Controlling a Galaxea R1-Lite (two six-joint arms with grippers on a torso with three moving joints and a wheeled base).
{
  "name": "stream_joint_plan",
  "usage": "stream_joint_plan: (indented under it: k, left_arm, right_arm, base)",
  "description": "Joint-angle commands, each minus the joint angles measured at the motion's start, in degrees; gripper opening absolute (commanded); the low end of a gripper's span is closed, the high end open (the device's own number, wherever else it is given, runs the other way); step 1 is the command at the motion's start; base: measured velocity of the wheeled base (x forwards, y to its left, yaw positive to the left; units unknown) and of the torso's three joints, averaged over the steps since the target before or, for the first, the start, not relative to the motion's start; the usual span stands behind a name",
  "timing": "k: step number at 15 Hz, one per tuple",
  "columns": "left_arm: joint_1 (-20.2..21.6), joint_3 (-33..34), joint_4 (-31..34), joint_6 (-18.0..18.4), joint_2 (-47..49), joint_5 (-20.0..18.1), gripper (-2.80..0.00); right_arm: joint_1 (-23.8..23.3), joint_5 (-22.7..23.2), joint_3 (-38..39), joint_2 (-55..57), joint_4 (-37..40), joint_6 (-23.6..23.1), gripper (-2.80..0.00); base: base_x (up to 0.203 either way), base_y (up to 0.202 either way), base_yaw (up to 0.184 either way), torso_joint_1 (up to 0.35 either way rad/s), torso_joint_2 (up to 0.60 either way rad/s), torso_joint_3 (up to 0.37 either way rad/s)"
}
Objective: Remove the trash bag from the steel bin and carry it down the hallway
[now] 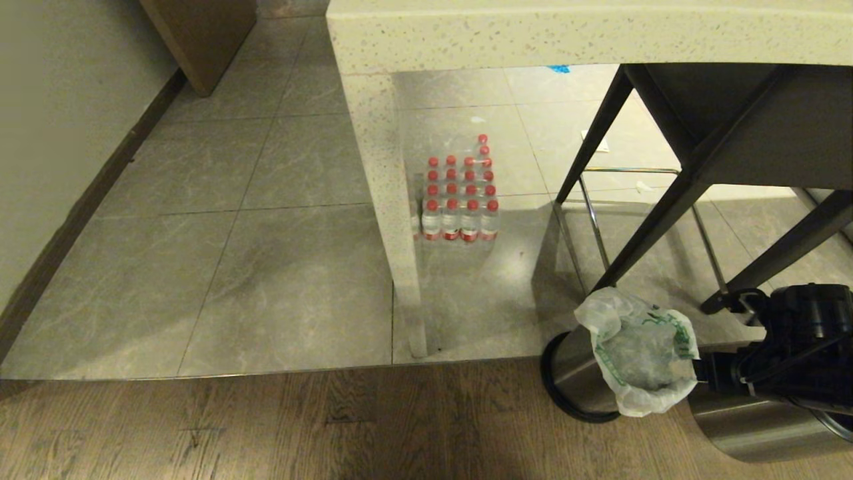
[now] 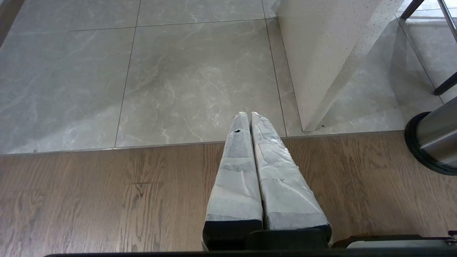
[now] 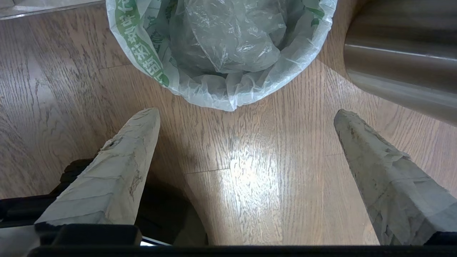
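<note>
While your right claw [image 3: 246, 117] hangs spread wide over the wood floor [image 1: 266, 427], the trash bag [image 1: 640, 350] lies just ahead of it, thin crinkly plastic folded over the steel bin [image 1: 576, 380]. Your left claw [image 2: 246, 116], clenched empty, sits farther off.

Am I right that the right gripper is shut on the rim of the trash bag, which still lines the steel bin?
Not quite: the right wrist view shows the right gripper open, short of the trash bag and not touching it. The bag does still line the steel bin.
</note>
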Motion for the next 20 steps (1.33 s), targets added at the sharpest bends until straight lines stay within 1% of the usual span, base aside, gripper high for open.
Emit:
stream_joint_plan:
  k: [1, 2, 3, 4, 6, 8, 10, 11, 12, 15, 17, 20]
  left_arm:
    - [0.0, 0.0, 0.0, 0.0, 0.0, 0.0, -2.8]
    - [0.0, 0.0, 0.0, 0.0, 0.0, 0.1, -2.8]
    - [0.0, 0.0, 0.0, 0.0, -0.1, 0.1, -2.8]
    - [0.0, 0.1, 0.0, 0.0, -0.1, 0.1, -2.8]
    - [0.0, 0.0, 0.0, 0.0, -0.1, 0.0, -2.8]
    - [0.0, 0.1, 0.0, 0.0, 0.0, 0.0, -2.8]
    - [0.0, 0.0, 0.0, 0.0, -0.1, 0.1, -2.8]
    - [0.0, 0.1, 0.0, 0.0, -0.1, 0.0, -2.8]
    - [0.0, 0.1, 0.0, 0.0, 0.0, 0.0, -2.8]
    - [0.0, 0.1, 0.0, 0.0, -0.1, 0.1, -2.8]
    - [0.0, 0.1, 0.0, 0.0, -0.1, 0.0, -2.8]
    - [0.0, 0.0, 0.0, 0.0, 0.0, 0.0, -2.8]
  right_arm:
    - [9.5, 1.6, 10.2, -100.1, 55.8, 6.1, 0.0]
    - [9.5, -0.5, 15.3, -101.5, 52.7, 6.1, 0.0]
    - [9.5, -2.8, 18.7, -102.2, 46.8, 6.2, 0.0]
    - [9.5, -3.8, 19.8, -102.5, 43.8, 6.2, 0.0]
    - [9.5, -4.9, 19.8, -102.9, 45.5, 6.2, 0.0]
    - [9.5, -4.8, 19.1, -102.9, 44.8, 5.9, 0.0]
    - [9.5, -1.5, 13.5, -102.7, 44.4, 6.2, 0.0]
    - [9.5, -0.6, 12.9, -102.8, 45.0, 6.2, 0.0]
    - [9.5, -0.5, 14.2, -102.9, 45.0, 6.2, 0.0]
    - [9.5, -2.6, 16.0, -102.9, 44.8, 6.2, 0.0]
    - [9.5, -2.8, 16.9, -102.9, 44.6, 6.2, 0.0]
    - [9.5, -3.9, 21.1, -102.9, 41.2, 6.0, 0.0]
  base:
    - [0.0, 0.0, 0.0, 0.0, 0.0, 0.0]
    - [0.0, 0.0, 0.0, 0.0, 0.0, 0.0]
    - [0.0, 0.0, 0.0, 0.0, 0.0, 0.0]
    - [0.0, 0.0, 0.0, 0.0, 0.0, 0.0]
    - [0.0, 0.0, 0.0, 0.0, 0.0, 0.0]
    - [0.0, 0.0, 0.0, 0.0, 0.0, 0.0]
    - [0.0, 0.0, 0.0, 0.0, 0.0, 0.0]
    - [0.0, 0.0, 0.0, 0.0, 0.0, 0.0]
    - [0.0, 0.0, 0.0, 0.0, 0.0, 0.0]
    - [0.0, 0.0, 0.0, 0.0, 0.0, 0.0]
    - [0.0, 0.0, 0.0, 0.0, 0.0, 0.0]
    - [0.0, 0.0, 0.0, 0.0, 0.0, 0.0]
